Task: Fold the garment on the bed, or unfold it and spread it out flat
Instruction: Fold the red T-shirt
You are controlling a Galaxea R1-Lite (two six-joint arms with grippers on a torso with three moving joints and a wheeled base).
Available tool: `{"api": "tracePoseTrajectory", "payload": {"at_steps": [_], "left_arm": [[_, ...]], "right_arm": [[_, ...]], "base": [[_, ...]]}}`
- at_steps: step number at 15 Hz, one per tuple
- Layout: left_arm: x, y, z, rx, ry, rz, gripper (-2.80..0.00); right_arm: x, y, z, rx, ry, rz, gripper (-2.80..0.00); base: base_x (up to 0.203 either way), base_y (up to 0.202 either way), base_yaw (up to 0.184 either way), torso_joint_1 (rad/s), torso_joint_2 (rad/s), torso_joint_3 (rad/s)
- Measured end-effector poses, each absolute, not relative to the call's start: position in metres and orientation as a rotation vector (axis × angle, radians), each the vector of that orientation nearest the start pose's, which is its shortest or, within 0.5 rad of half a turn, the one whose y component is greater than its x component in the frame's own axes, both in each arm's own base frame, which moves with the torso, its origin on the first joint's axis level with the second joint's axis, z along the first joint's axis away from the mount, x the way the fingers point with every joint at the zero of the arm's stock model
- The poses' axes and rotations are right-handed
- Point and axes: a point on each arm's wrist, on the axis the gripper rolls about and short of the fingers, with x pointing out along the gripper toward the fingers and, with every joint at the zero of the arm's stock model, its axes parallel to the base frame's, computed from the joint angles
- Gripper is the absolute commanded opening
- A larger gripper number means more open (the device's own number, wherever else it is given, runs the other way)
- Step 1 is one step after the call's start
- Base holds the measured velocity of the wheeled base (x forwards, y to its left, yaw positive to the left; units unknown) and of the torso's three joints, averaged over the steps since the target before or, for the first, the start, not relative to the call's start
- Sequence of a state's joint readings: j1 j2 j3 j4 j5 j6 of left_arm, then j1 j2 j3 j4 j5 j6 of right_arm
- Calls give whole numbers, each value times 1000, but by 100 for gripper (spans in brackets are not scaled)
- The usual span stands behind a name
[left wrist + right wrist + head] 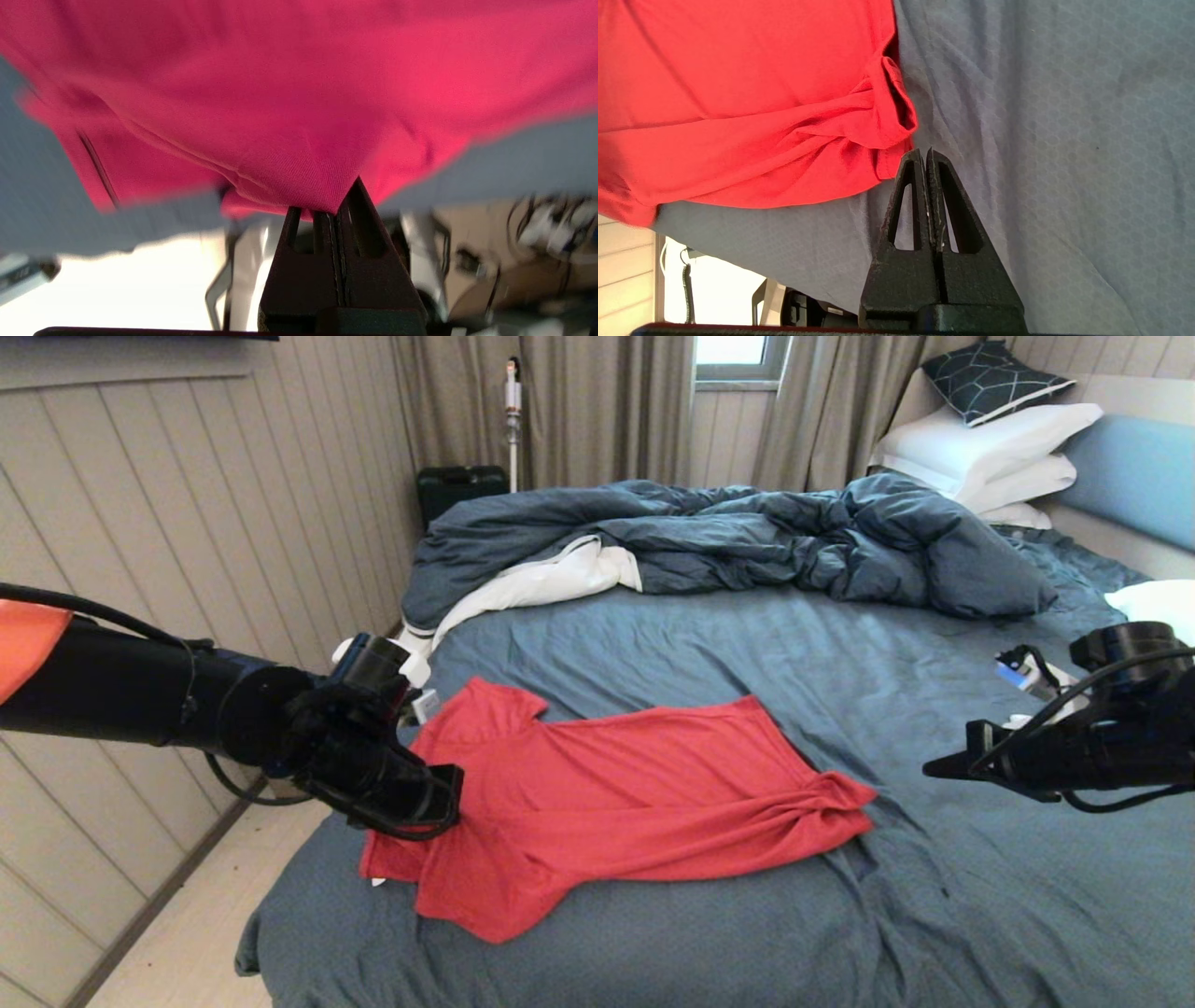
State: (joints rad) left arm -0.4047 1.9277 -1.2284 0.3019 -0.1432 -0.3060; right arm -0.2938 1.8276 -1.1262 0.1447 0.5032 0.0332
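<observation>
While the left gripper (332, 212) is pinched shut on the left edge of the garment (616, 793), that red T-shirt lies spread across the near part of the bed (709, 644). Right gripper (927, 154) hovers to the shirt's right, fingers pressed together, holding nothing.

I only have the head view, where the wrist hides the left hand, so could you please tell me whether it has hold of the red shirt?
Observer: Yes; the left wrist view shows the left hand shut, with the garment pinched at its tips.
Operator: Thank you; is the right hand holding anything?
Observer: No; the right wrist view shows the right hand shut and empty over the bed, just beside the garment's bunched end, not touching it.
</observation>
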Motion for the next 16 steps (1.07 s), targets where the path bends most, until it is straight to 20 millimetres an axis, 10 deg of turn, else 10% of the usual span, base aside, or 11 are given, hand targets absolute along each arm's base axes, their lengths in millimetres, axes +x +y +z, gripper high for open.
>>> {"api": "tracePoseTrajectory", "payload": {"at_steps": [16], "left_arm": [[421,-117,140,-201,1013,-249,-280]], "right_arm": [[318,-83,152,368,810,185,-280]], "base": [[0,0,0,0,0,0]]}}
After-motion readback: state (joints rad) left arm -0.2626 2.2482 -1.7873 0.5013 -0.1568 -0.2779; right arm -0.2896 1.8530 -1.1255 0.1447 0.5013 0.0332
